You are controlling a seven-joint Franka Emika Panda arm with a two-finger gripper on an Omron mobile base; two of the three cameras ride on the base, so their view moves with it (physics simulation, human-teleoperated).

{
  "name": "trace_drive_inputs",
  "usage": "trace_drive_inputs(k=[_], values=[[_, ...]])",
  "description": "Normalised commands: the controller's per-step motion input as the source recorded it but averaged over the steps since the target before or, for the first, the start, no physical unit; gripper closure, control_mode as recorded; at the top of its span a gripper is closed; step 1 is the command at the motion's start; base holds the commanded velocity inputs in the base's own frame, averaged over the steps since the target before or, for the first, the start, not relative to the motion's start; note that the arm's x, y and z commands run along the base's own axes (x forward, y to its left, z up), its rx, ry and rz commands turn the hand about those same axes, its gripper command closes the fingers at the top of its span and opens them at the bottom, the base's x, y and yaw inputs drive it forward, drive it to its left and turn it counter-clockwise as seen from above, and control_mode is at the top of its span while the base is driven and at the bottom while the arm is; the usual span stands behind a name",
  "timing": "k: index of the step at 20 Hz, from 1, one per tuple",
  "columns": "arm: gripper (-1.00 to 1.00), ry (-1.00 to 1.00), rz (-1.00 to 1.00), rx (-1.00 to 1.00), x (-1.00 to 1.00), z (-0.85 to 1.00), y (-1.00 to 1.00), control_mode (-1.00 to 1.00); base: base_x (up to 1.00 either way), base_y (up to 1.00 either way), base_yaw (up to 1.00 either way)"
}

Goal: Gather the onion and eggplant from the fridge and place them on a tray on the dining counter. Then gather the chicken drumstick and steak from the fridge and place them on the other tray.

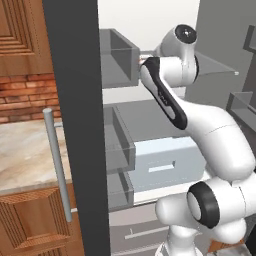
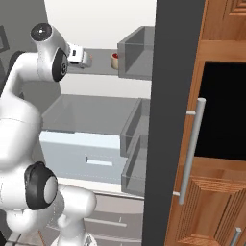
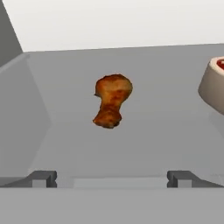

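Hand view: the golden-brown chicken drumstick lies mid-shelf in the tall pale grey fridge, bare grey shelf on every side. The pinkish steak with its whitish rim sits at the right edge. The end effector is spread wide, holding nothing.

The white arm rises from the base, bends at a dark-ringed elbow low down, and runs up and forward to a second joint high up, where the forearm turns to reach level ahead. In the right base view the end effector sticks out sideways past the wrist, pointing right, roughly horizontal. In the hand view its two dark fingertips stand wide apart at the bottom, jaws spread, with nothing between them. In the left base view the wrist is visible at the top of the arm.
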Motion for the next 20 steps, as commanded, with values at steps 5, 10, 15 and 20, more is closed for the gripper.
trace_drive_inputs(k=[5, 10, 15, 20], values=[[-1.00, 0.13, 0.00, -0.03, 0.53, 0.00, 0.07, -1.00, 0.00, 0.00, 0.00], [-1.00, 0.07, 0.00, -0.05, 0.59, 0.00, 0.14, -1.00, 0.00, 0.00, 0.00], [-1.00, 0.02, 0.00, -0.02, 0.50, -0.07, 0.06, -1.00, 0.00, 0.00, 0.00], [-1.00, 0.00, 0.00, -0.01, 0.14, -0.21, -0.06, -1.00, 0.00, 0.00, 0.00]])
